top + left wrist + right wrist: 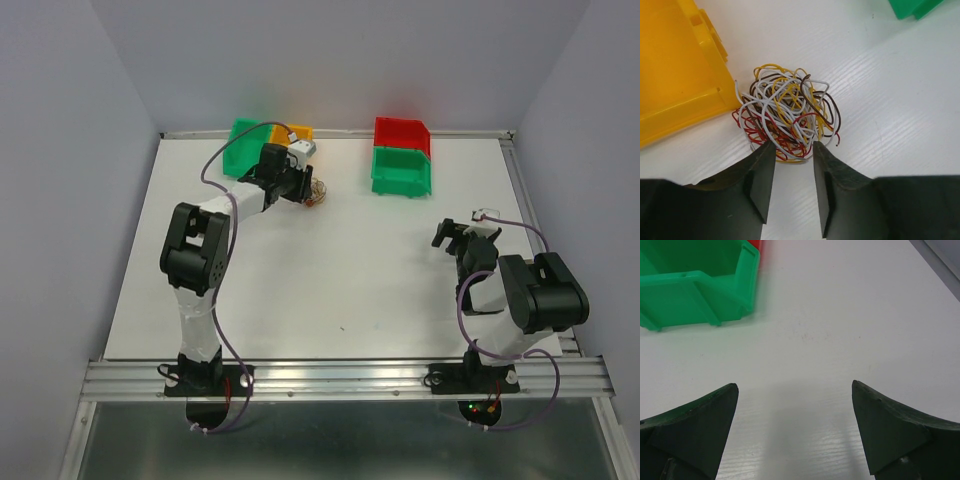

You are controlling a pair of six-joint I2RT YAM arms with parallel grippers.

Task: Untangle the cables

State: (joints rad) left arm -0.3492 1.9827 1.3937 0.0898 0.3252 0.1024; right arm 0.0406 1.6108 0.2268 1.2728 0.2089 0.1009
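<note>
Cables [787, 112]: mixed tangle of white, yellow, dark brown and red strands. Red is densest from 6 to 8 o'clock, brown loops sit at 3 o'clock, yellow at 12.
Yellow bin [675, 75], at 10 o'clock of the tangle: plain saturated yellow; it reads orange-yellow in the top view.
Table [890, 100]: white with a faint fine grain.
Left gripper [794, 145] and right gripper [794, 385]: matte black; the right one shows a slight green cast.
Left green bin [243, 140] and right green bin [690, 280]: bright green.
Red bin [402, 131], at 12 o'clock of the right green bin: red.
Left arm [195, 250] and right arm [540, 290]: black with white sections; cords [215, 160] are purple.
</note>
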